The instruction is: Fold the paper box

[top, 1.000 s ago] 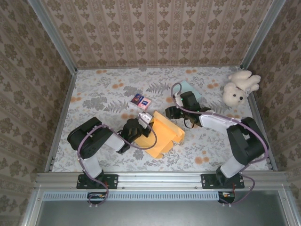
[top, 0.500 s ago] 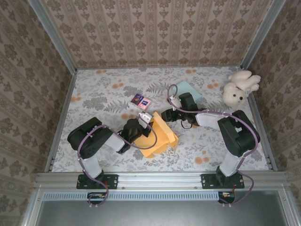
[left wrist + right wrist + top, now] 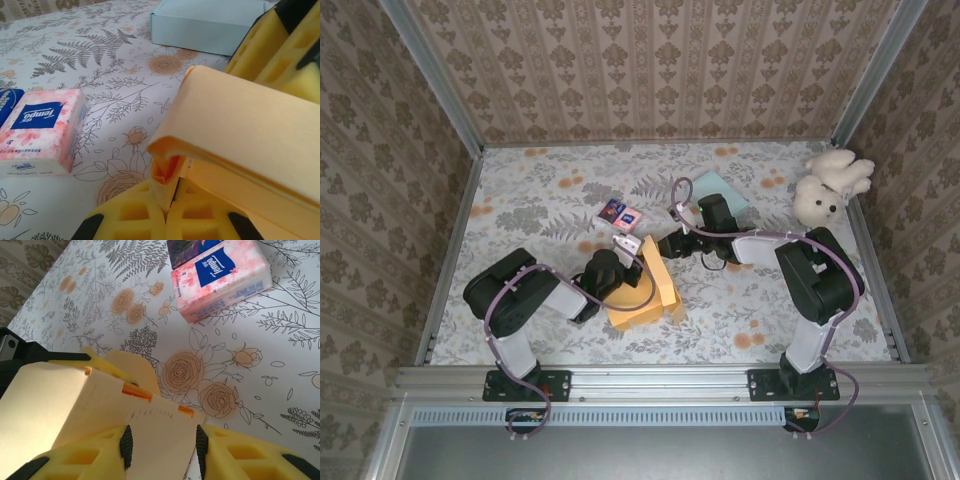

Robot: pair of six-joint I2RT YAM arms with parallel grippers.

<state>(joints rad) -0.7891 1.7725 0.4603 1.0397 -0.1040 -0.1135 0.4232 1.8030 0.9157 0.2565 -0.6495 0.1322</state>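
Note:
The orange paper box (image 3: 642, 288) stands partly folded in the middle of the table, one wall tipped up. My left gripper (image 3: 630, 268) is shut on a folded flap at the box's left corner; in the left wrist view the fingertips (image 3: 170, 197) pinch that flap under the box's wall (image 3: 250, 125). My right gripper (image 3: 661, 247) reaches in from the right. Its pads (image 3: 126, 446) are on either side of a pale box panel (image 3: 160, 435), and the right gripper (image 3: 162, 445) is still closing on it. The left finger (image 3: 70, 358) shows behind that panel.
Two tissue packs (image 3: 621, 214) lie just beyond the box, one being the pink pack (image 3: 220, 277). A teal box (image 3: 722, 189) sits behind the right arm, and a white teddy bear (image 3: 830, 185) lies at the far right. Patterned walls close in the table.
The box was already partly folded and has shifted left. My right gripper moved left with it and its jaws narrowed. The left gripper stayed shut.

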